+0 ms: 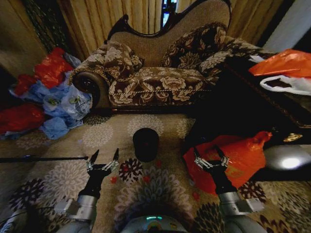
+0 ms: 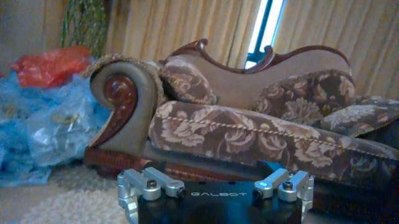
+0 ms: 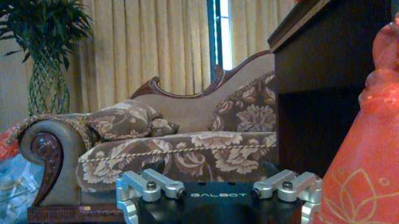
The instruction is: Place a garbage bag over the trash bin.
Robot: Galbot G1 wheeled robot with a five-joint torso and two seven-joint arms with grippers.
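We are holding both claws spread wide and empty: the left gripper at nine o'clock of the black trash bin, the right gripper against the glossy red-orange garbage bag at three o'clock. It looks light, limp and slippery, so we are judging a pinched fold near its top edge the best hold. The dark cabinet is crowding its far side, while the carpet around the bin is lying open.

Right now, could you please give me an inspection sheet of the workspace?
Surface: patterned carpet.
Job's things: black trash bin upright, bare; orange bag on the floor beside the dark cabinet.
Clutter: blue and red bags left of the sofa; orange and white bags on the cabinet.
Grippers: left tool open, empty; right tool open before the orange bag.
Cables: nothing seen.
Surroundings: curtains, plant.
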